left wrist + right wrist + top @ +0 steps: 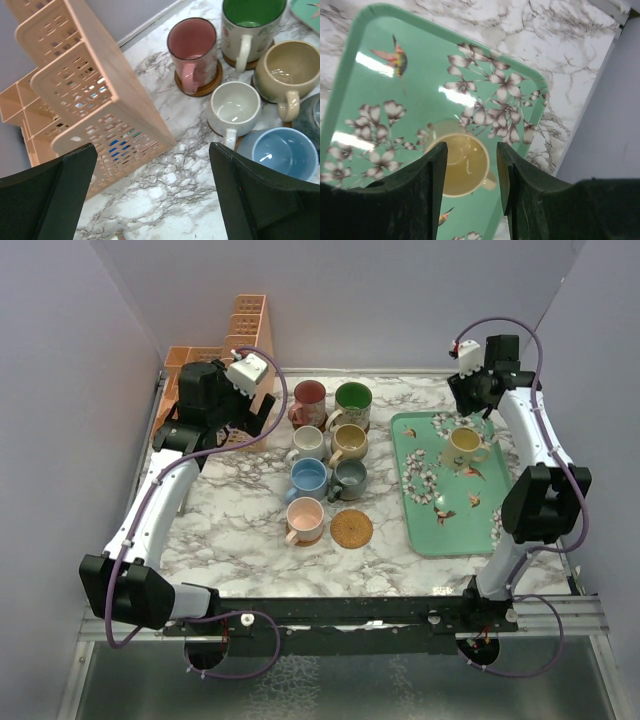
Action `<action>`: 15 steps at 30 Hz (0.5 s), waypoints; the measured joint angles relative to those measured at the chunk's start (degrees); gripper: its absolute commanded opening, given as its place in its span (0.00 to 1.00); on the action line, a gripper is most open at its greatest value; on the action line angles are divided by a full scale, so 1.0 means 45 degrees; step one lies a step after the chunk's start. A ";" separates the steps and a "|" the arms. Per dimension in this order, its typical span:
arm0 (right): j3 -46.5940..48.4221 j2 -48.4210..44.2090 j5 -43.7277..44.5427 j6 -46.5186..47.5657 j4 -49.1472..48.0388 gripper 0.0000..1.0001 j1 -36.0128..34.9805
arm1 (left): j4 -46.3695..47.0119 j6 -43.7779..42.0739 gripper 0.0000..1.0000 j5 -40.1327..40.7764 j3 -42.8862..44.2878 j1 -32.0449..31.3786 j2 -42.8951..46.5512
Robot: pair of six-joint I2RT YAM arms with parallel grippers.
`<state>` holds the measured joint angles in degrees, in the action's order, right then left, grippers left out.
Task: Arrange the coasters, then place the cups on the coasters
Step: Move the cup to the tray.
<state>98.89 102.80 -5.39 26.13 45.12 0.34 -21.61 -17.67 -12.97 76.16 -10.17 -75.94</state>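
The yellow-lined mug [462, 167] stands upright on the mint-green floral tray [420, 115], low in my right wrist view. It is round, glossy ceramic with its handle toward the lower right. My right pincer [472, 150] hangs over it, dark matte jaws half parted and clenching nothing. Whether a tip brushes the rim I cannot tell.

In the top view, left of the tray, seven more mugs sit in two columns on the white, grey-veined marble desk [250, 540]. One bare coaster [351, 529], a thin brown disc with a woven-looking face, lies at the bottom of the right column. It is just beside the pink-lined mug [305, 518], which sits on an orange-brown disc of its own.

My left pincer [152, 150] is released wide above the marble, between the peach plastic lattice organiser [85, 90] and the upper mugs. Of those, the red-lined mug [192, 45] rests on a dark wooden disc.
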 measured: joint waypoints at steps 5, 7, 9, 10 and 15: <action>0.0301 0.1302 0.0000 0.0554 0.0253 0.44 0.0709 | -0.0199 -0.0175 0.99 -0.0015 0.0000 -0.0525 0.0107; 0.0291 0.1661 0.0005 0.0699 0.0447 0.44 0.0942 | -0.0214 -0.0199 0.99 -0.0019 -0.0005 -0.0602 0.0121; 0.0194 0.1773 -0.0005 0.0821 0.0578 0.44 0.1141 | -0.0214 -0.0204 0.99 -0.0024 -0.0024 -0.0627 0.0126; 0.0151 0.1773 -0.0005 0.0835 0.0641 0.44 0.1205 | -0.0223 -0.0204 0.99 -0.0024 -0.0039 -0.0651 0.0126; -0.0155 0.1749 -0.0296 0.0879 0.0806 0.44 0.1783 | -0.0228 -0.0204 0.99 -0.0039 -0.0160 -0.0748 0.0126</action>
<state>98.19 110.67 -6.72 30.09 48.75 8.36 -22.63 -18.59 -13.15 75.44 -13.54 -75.37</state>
